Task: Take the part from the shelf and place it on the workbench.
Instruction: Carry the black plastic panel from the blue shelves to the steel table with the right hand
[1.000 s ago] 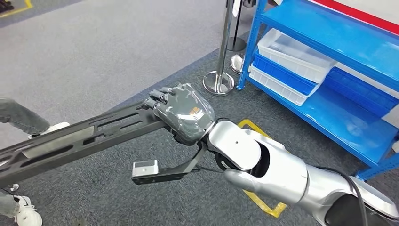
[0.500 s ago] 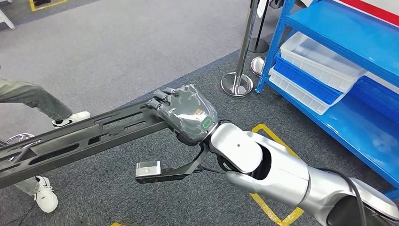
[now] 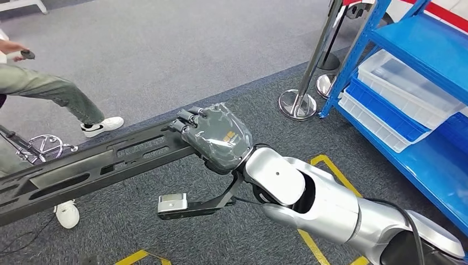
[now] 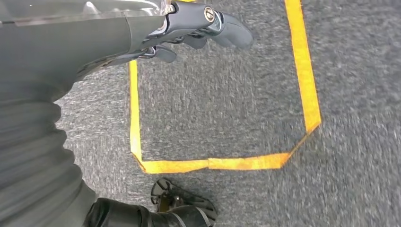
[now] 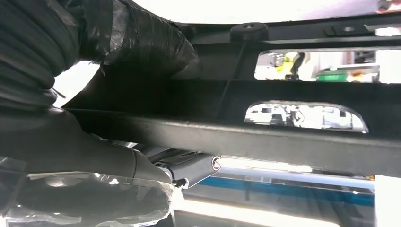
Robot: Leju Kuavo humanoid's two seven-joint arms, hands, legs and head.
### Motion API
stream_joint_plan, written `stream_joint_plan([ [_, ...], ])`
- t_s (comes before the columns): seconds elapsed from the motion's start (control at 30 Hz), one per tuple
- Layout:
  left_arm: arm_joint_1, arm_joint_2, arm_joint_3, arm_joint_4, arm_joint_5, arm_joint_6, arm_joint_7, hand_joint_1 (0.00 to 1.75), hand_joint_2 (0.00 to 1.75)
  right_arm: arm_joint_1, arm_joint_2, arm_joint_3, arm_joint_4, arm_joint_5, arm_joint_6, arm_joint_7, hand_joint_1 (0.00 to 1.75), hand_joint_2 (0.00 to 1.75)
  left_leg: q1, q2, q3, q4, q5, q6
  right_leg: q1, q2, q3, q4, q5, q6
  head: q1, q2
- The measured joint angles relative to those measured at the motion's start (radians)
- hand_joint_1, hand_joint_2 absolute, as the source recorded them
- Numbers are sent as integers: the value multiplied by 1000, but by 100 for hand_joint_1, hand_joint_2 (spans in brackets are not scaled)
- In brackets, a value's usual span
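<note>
One long black slotted part is grasped by the right hand.

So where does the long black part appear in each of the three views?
Head view: the long black part runs from the left edge to the right hand, which grips its end.
Left wrist view: not in it.
Right wrist view: the part crosses the picture.
Shared landmark: the right hand.
</note>
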Motion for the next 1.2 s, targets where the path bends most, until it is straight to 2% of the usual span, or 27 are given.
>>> stream_joint_plan([
  [0.07, -2, 0, 0, 0, -1, 0, 0, 0, 175, 2, -1, 0, 0, 3, -2, 0, 175, 175, 1, -15, 3, -3, 0, 11, 0, 34, -57, 116, -57, 1, 1, 0],
  [0.1, -3, 0, -1, 0, -2, 0, 0, 0, 175, 5, -2, 0, 0, 6, -4, 0, 175, 175, 0, -24, 3, -2, 0, 14, 1, 40, -93, 182, -82, 1, 2, 0],
  [0.13, -3, 0, -2, 0, -3, 0, 0, 0, 175, 8, -3, 0, 0, 9, -6, 1, 175, 175, -2, -33, 3, -2, -1, 15, 1, 43, -120, 227, -91, 0, 1, 0],
  [0.17, -2, 0, -3, 0, -4, 0, 1, 0, 175, 10, -4, 0, 0, 13, -8, 1, 175, 175, -3, -43, 4, 0, -2, 16, 1, 44, -132, 238, -80, -1, 1, 0],
  [0.2, -2, 0, -4, 0, -5, 0, 2, 0, 175, 11, -4, 0, -1, 16, -11, 1, 175, 175, -4, -54, 5, 2, -4, 16, 1, 47, -124, 208, -49, -4, 1, 0],
  [0.23, -1, 0, -5, 0, -6, -1, 3, 0, 175, 11, -4, 0, -2, 19, -12, 1, 175, 175, -4, -66, 6, 5, -6, 14, 2, 55, -101, 150, -9, -8, 2, 0],
  [0.27, -1, -2, -6, 0, -8, -1, 4, 0, 175, 10, -5, 0, -4, 20, -13, 1, 175, 175, -4, -76, 5, 9, -8, 12, 1, 74, -74, 84, 26, -13, 1, 0],
  [0.3, -2, -3, -7, 0, -9, -1, 5, 0, 175, 10, -5, 0, -6, 21, -13, 0, 175, 175, -5, -87, 3, 14, -11, 8, 0, 92, -49, 26, 49, -17, 1, 0],
  [0.37, -4, -5, -8, 0, -10, -1, 5, 0, 175, 9, -5, 0, -9, 22, -13, -1, 175, 175, -2, -104, -5, 18, -11, -3, 1, 112, -26, -24, 57, -21, 0, 0],
  [0.43, -1, -3, -9, 0, -11, -1, 6, 0, 175, 7, -5, -1, -10, 24, -13, -2, 175, 175, 3, -118, -9, 16, -9, -15, 2, 95, -19, -35, 60, -28, 1, 0],
  [0.47, 1, -4, -9, 0, -10, -1, 7, 0, 175, 6, -5, -1, -10, 25, -13, -2, 175, 175, 3, -109, -12, 21, -13, -21, 0, 85, -13, -42, 62, -33, 0, 0],
  [0.5, 2, -3, -9, 0, -9, -1, 8, 0, 175, 4, -4, -1, -11, 26, -13, -4, 175, 175, 3, -90, -21, 41, -25, -28, -3, 75, -7, -49, 65, -37, -3, 0],
  [0.57, -1, -2, -10, -1, -4, -3, 14, 0, 175, -2, -2, -1, -11, 27, -13, -10, 175, 175, 4, -39, -68, 137, -71, -42, -3, 54, 2, -55, 64, -43, -8, 0],
  [0.63, -4, 1, -10, 0, -3, -5, 33, 0, 175, -6, 4, -1, -9, 23, -10, -16, 175, 175, 10, -18, -132, 252, -111, -53, -2, 32, 2, -53, 60, -46, -10, 0],
  [0.67, -3, 3, -10, 0, -6, -6, 47, 0, 175, -8, 9, -1, -7, 17, -8, -18, 175, 175, 13, -15, -146, 274, -109, -57, -2, 21, 2, -50, 57, -45, -10, 0],
  [0.7, -3, 5, -11, 0, -10, -7, 62, 0, 175, -12, 14, -1, -4, 9, -6, -20, 175, 175, 15, -12, -142, 260, -90, -60, -2, 11, 2, -48, 54, -44, -10, 0],
  [0.77, -3, 10, -15, 0, -19, -7, 83, 0, 175, -23, 23, 0, 2, -11, -4, -22, 175, 175, 16, 7, -81, 137, -29, -61, -3, -9, 6, -42, 45, -37, -10, 0],
  [0.83, -6, 16, -21, 0, -28, -9, 85, 0, 175, -34, 26, 0, 7, -28, -6, -22, 175, 175, 10, 31, -28, 36, 2, -50, 1, -25, 10, -39, 37, -27, -10, 0],
  [0.87, -8, 18, -25, 0, -32, -9, 84, 0, 175, -38, 27, 0, 8, -34, -8, -21, 175, 175, 7, 35, -19, 18, 1, -42, 4, -32, 12, -39, 34, -22, -10, 0],
  [0.97, -6, 30, -34, 0, -40, -7, 78, 0, 175, -43, 26, -1, 8, -42, -9, -17, 175, 175, 5, 11, -16, 14, -1, -20, 5, -46, 21, -41, 24, -4, -9, 0],
  [1.03, -4, 38, -36, 0, -43, -3, 73, 0, 175, -46, 25, -1, 8, -43, -8, -14, 175, 175, 7, -4, -10, 8, 1, -7, 2, -16, 4, 5, -9, 5, -8, 0],
  [1.1, -7, 43, -39, 0, -43, -2, 67, 0, 175, -46, 23, -1, 8, -44, -8, -11, 175, 175, 5, -20, -8, 7, 1, 2, 2, 24, -55, 125, -66, 5, -7, 0],
  [1.13, -8, 44, -42, 0, -44, -3, 65, 0, 175, -44, 21, -1, 8, -44, -8, -10, 175, 175, 3, -29, -9, 8, 1, 5, 2, 34, -88, 187, -87, 3, -7, 0],
  [1.17, -9, 45, -45, -1, -45, -3, 63, 0, 175, -43, 18, -1, 8, -44, -7, -9, 175, 175, 0, -40, -8, 9, 0, 7, 3, 39, -112, 225, -91, 1, -7, 0],
  [1.2, -8, 45, -49, -1, -45, -4, 63, 0, 175, -42, 16, -1, 8, -44, -7, -8, 175, 175, -2, -52, -8, 10, -1, 8, 4, 42, -119, 227, -76, -2, -7, 0],
])
